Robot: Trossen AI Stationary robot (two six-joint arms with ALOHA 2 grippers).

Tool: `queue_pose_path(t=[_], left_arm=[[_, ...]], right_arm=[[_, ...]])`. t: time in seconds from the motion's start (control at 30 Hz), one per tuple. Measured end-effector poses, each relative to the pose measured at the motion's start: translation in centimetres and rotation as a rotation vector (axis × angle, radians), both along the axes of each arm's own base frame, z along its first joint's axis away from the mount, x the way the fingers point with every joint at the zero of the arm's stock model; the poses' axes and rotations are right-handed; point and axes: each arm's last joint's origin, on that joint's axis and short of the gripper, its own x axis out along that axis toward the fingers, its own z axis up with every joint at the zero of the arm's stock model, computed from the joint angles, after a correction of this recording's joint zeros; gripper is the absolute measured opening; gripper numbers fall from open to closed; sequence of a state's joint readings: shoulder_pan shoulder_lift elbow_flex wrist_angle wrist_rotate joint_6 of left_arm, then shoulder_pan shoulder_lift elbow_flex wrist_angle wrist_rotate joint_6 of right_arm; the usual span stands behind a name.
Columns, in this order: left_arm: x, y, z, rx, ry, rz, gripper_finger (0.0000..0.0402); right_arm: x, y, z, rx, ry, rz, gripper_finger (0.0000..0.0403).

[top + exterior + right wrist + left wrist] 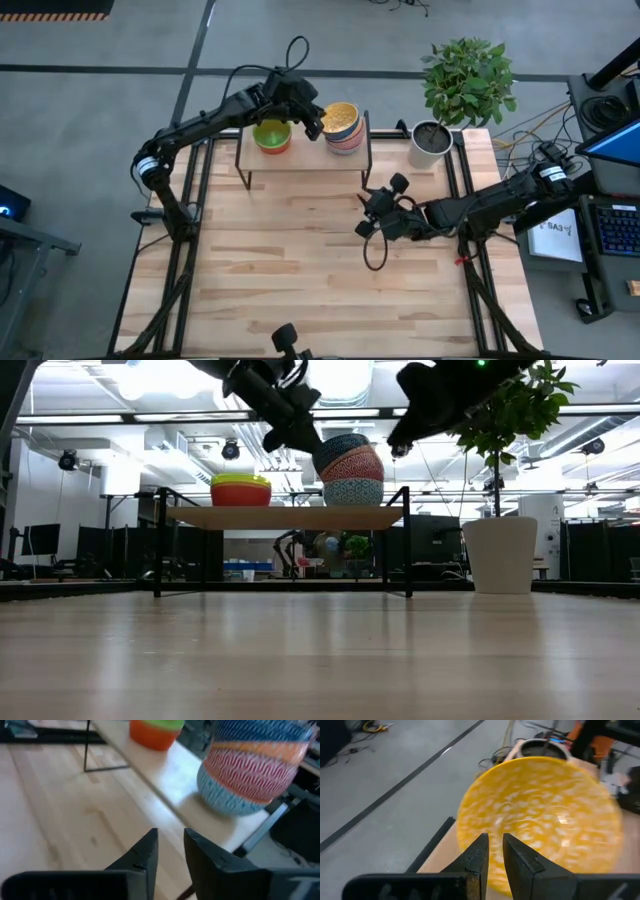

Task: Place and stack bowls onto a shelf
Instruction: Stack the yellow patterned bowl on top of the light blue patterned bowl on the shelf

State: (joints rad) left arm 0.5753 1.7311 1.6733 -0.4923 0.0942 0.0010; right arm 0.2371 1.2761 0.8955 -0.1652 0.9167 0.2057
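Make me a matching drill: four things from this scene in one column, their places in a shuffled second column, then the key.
Things
1. gold bowl
2. green bowl
3. plant pot
4. right gripper

Places
A. on the table, right of the shelf
B. top of the right-hand stack, at the left gripper
C. over bare tabletop, in front of the shelf
D. top of the left-hand stack on the shelf

Pairs: 1-B, 2-D, 3-A, 4-C
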Motion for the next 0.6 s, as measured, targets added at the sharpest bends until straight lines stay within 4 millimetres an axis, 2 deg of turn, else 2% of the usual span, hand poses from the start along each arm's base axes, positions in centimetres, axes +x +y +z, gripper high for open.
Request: queue_pose_path(t=[0.2, 0.27, 0.43, 0.6], left_arm=[[-0.5, -2.3, 2.1, 0.061, -0.028, -0.097, 0.0038], [-1.0, -3.4, 2.9, 0.073, -0.026, -0.123, 0.0038], [-2.2, -7.3, 4.8, 0.109, -0.038, -0.22, 0.0038], [-3.9, -11.4, 4.7, 0.129, -0.057, -0.323, 0.0038]], right_arm=[[0.5, -2.4, 2.8, -0.051, -0.054, 0.026, 0.002], [0.8, -3.6, 4.2, -0.067, -0.097, 0.043, 0.0012], [1.6, -7.9, 7.5, -0.067, -0.188, 0.122, 0.0009], [2.2, -12.8, 9.1, -0.049, -0.221, 0.099, 0.0009]])
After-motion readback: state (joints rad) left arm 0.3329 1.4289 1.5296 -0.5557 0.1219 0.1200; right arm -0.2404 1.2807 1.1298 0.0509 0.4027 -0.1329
